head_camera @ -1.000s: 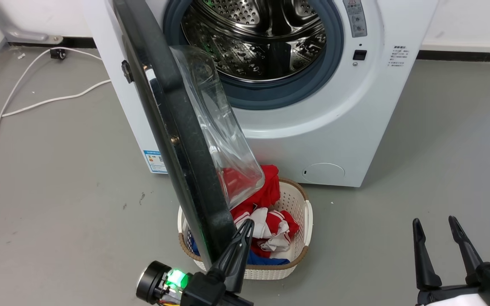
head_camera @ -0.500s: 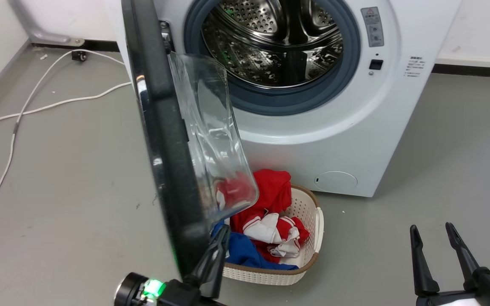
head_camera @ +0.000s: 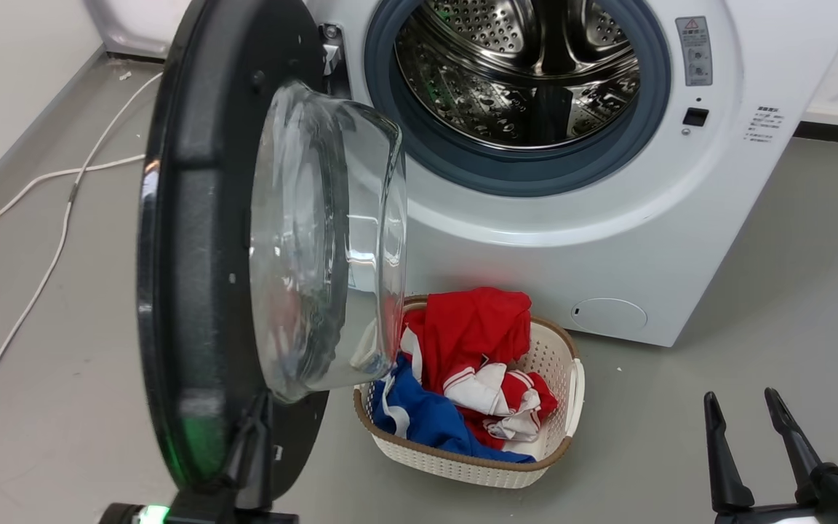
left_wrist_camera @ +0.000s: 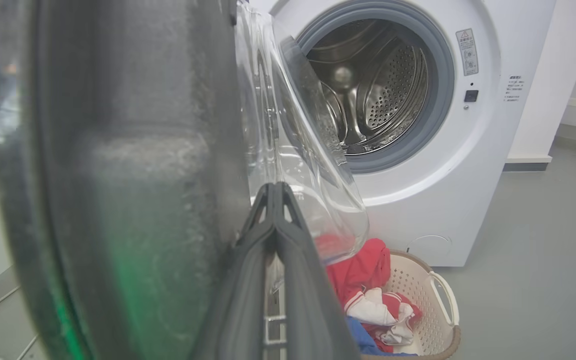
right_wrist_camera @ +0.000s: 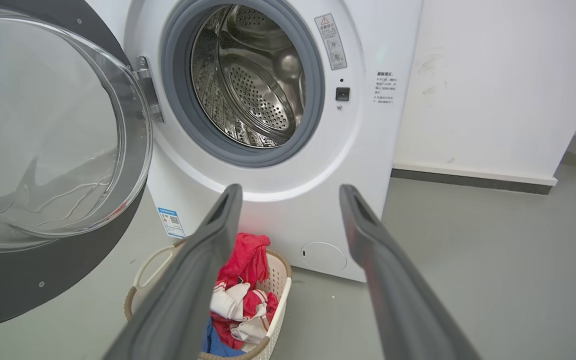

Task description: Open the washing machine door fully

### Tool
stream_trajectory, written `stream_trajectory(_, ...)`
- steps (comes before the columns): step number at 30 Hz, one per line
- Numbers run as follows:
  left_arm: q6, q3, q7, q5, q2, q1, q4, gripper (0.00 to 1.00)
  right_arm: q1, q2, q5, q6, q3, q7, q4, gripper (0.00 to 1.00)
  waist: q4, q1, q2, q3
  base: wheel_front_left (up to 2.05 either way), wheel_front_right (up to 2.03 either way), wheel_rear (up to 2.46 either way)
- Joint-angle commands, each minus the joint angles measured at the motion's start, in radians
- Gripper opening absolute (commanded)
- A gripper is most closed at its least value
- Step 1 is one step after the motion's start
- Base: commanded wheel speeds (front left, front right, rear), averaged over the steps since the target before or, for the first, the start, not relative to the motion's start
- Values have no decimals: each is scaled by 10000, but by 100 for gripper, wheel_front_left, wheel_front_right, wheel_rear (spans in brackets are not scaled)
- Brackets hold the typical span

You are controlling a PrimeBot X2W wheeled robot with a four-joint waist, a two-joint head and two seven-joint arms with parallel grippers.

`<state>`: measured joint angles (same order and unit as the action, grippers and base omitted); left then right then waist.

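The washing machine [head_camera: 608,240] is a white front-loader with its steel drum [head_camera: 528,65] exposed. The washing machine door [head_camera: 193,255], a black disc with a clear glass bowl [head_camera: 324,240], stands swung out to the left on its hinge [head_camera: 330,51]. My left gripper [head_camera: 260,411] is shut, its fingers pressed together against the inner face of the door's lower rim. In the left wrist view the door [left_wrist_camera: 118,175] looms close on the left of the left gripper [left_wrist_camera: 274,189]. My right gripper [head_camera: 750,404] is open at the lower right, holding nothing and well clear of the door [right_wrist_camera: 18,280].
A white laundry basket [head_camera: 455,466] with red, white and blue clothes [head_camera: 477,327] sits on the floor in front of the machine, just right of the door's lower edge. A white cable [head_camera: 72,193] trails over the grey floor on the left. A wall runs behind.
The door has swung farther open to the left, now showing its inner face. My left gripper has followed it leftward. The head camera has shifted too. The right gripper has stayed still.
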<state>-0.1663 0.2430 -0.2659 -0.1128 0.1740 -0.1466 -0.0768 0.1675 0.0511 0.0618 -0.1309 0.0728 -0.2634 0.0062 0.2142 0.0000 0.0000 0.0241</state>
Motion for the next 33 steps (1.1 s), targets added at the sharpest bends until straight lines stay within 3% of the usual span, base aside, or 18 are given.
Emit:
stream_trajectory(1, -84, -175, 25, -70, 75, -61, -25, 0, 38, -17, 7, 2, -12, -18, 7, 100, 36, 0, 0, 33, 0, 0, 0)
stream_trajectory(13, -522, -1875, 25, -719, 647, 135, 55, 0, -315, -16, -150, 2, -2, -18, -103, 100, 37, 0, 0, 397, 0, 0, 0)
stream_trajectory(27, -636, -3522, 24, -1392, 977, 1030, 726, 0, -681, -16, -379, 2, 90, -18, -331, 100, -99, 0, 0, 1235, 0, 0, 0)
stream_trajectory(33, -494, -4381, 24, -1600, 1226, 1473, 1151, 0, -827, -17, -522, 2, 111, -18, -415, 100, -138, 0, 0, 1616, 0, 0, 0)
